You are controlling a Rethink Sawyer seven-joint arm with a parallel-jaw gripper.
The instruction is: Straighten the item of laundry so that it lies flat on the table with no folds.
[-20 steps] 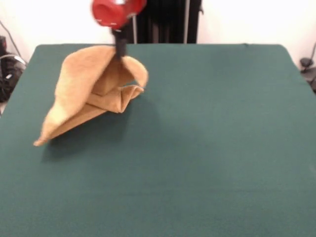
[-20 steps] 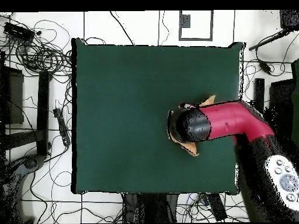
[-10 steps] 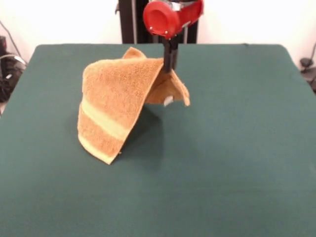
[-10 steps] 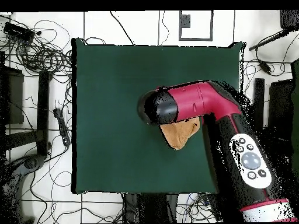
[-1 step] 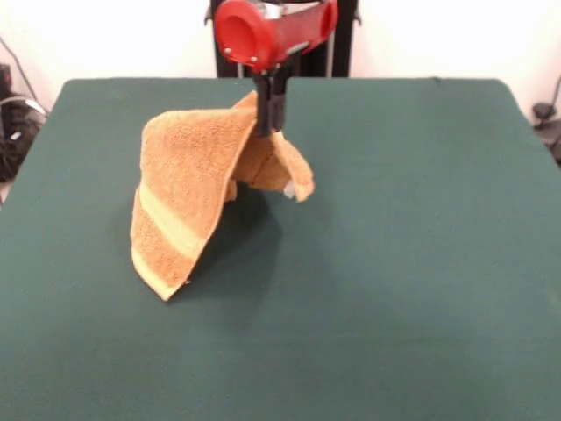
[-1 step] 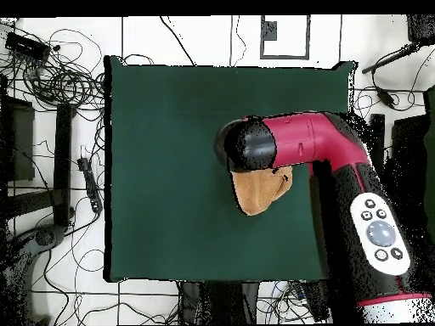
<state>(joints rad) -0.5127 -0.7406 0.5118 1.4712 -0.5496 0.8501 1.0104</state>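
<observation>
Front view, near to far: big stretch of bare green bench (image 5: 394, 333) in foreground. Then lowest corner of the orange towel (image 5: 188, 189) at left-centre; can't tell if the tip touches the cloth or hangs just above. Pale woven band runs diagonally across that lower part, second pale strip along its edge. Towel rises from there as a draped sheet to a peak, folded over, w/ a smaller flap dropping on the right side; small grey tag (image 5: 288, 189) at the flap's bottom. Most of towel clearly off the bench, shadow below it. At the peak, dark claw (image 5: 268, 123) clenched on the towel's top edge, pointing straight down. Above it red arm (image 5: 273, 31) w/ round end cap. Behind: black pedestal, white wall.

Overhead: arm (image 6: 297, 148) covers most of towel (image 6: 257, 193); orange bit shows just below the arm's black round end, right of bench centre. Cables (image 6: 51, 76) on floor around.
</observation>
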